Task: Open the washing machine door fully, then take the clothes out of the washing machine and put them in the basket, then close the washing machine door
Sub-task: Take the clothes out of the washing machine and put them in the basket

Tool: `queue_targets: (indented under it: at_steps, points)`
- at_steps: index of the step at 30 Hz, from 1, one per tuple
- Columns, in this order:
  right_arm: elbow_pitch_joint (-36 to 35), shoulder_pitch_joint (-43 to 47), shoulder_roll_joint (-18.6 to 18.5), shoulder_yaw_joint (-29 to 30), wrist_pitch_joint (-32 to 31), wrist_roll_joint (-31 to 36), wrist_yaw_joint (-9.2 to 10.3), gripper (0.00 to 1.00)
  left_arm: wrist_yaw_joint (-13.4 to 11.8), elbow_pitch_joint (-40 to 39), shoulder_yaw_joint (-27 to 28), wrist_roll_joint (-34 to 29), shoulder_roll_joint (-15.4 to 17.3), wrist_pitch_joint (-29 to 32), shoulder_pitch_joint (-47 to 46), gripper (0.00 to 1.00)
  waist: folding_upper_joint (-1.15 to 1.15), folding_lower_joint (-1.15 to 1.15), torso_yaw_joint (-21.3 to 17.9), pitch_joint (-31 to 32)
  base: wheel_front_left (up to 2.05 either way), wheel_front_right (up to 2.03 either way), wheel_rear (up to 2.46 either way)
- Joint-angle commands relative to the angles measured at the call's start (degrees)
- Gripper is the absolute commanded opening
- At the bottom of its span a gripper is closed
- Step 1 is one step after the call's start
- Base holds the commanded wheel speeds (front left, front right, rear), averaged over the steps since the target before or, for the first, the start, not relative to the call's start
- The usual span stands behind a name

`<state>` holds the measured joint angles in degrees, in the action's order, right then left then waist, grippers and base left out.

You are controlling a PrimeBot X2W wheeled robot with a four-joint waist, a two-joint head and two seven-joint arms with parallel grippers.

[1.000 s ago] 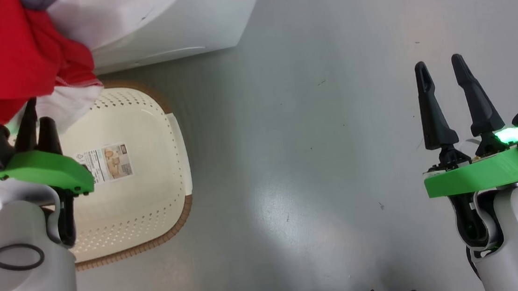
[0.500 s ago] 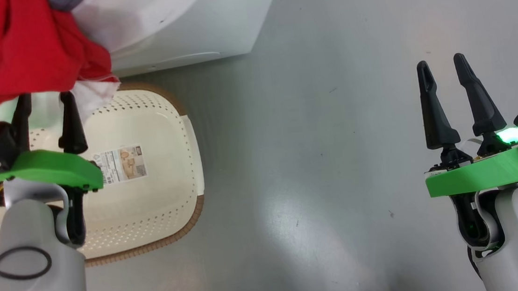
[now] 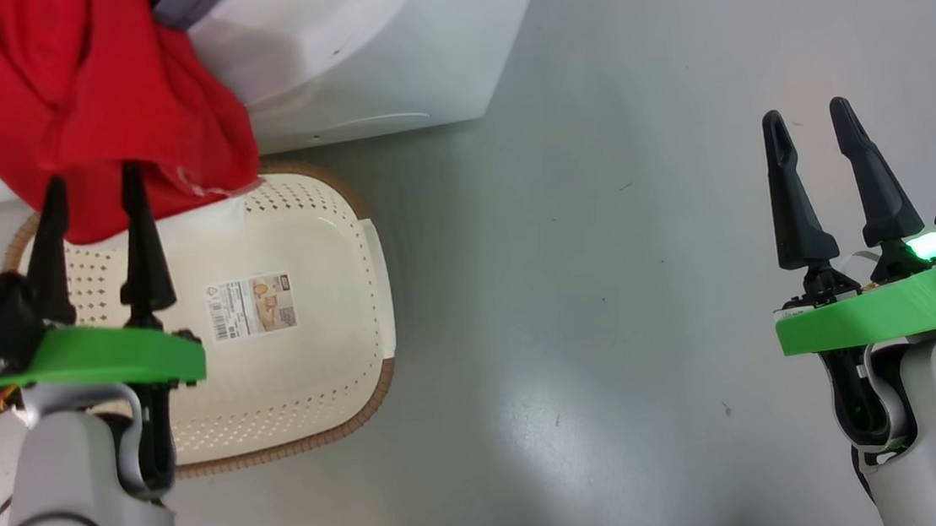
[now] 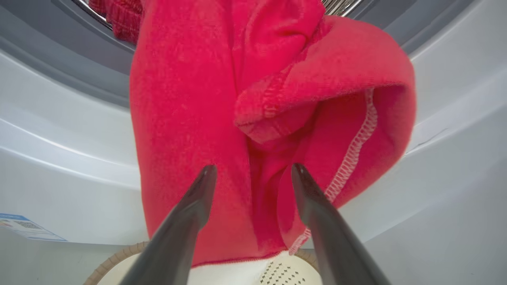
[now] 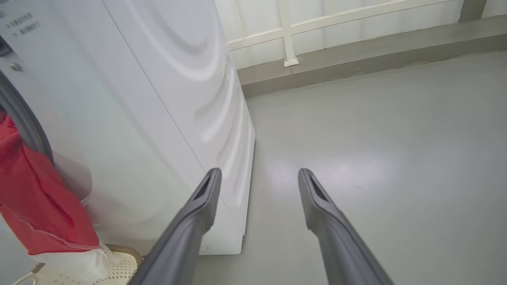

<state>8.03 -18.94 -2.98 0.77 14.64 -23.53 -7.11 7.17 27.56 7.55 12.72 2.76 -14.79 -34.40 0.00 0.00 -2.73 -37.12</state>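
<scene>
Red fabric clothes (image 3: 81, 102) with white trim hang from the mouth of the white front-loading washing machine (image 3: 382, 50), over the far rim of the cream perforated plastic basket (image 3: 315, 353). My left wrist view adds the grey gasket (image 4: 59, 51) behind them; my right wrist view, a white cloth piece (image 5: 85, 263) dipping into the basket. My left gripper (image 3: 92, 179), at the hem, and my right gripper (image 3: 806, 110) both gape wide, holding nothing.

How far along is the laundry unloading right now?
Done: the washing machine is open. In hand: red clothes hang from its mouth over the basket, the open left gripper at them, gripping nothing. Left: get the clothes into the basket, shut the machine. Right gripper open, idle.
</scene>
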Motion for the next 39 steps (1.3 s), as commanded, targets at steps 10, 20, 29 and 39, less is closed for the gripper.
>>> queue_targets:
  at_steps: [10, 20, 29, 39]
  points:
    - [-0.9, 2.9, 0.1, -0.8, 0.4, 1.2, -0.37, 1.00, 0.3, -14.1, 2.0, -0.3, 0.5, -0.2, 10.1, 1.00, 0.00, 0.00, 1.1, 1.7, 0.00, 0.00, 0.00]
    - [-0.7, 3.6, 0.1, -0.6, 0.4, 1.4, -0.37, 1.00, 0.3, -25.1, 2.8, -0.2, 0.2, -0.2, 17.2, 1.00, 0.00, 0.00, 1.3, 2.8, 0.00, 0.00, 0.00]
    - [-0.9, 3.8, 0.1, -0.6, 0.4, 1.4, -0.37, 1.00, 0.3, -26.3, 2.2, 0.7, 0.1, -0.2, 18.4, 1.00, 0.00, 0.00, 1.4, 2.8, 0.00, 0.00, 0.00]
    - [-0.6, 4.0, 0.1, -0.9, 0.4, 1.3, -0.37, 1.00, 0.3, -23.9, 1.8, 0.0, 0.4, -0.2, 12.6, 1.00, 0.00, 0.00, 1.8, 3.0, 0.00, 0.00, 0.00]
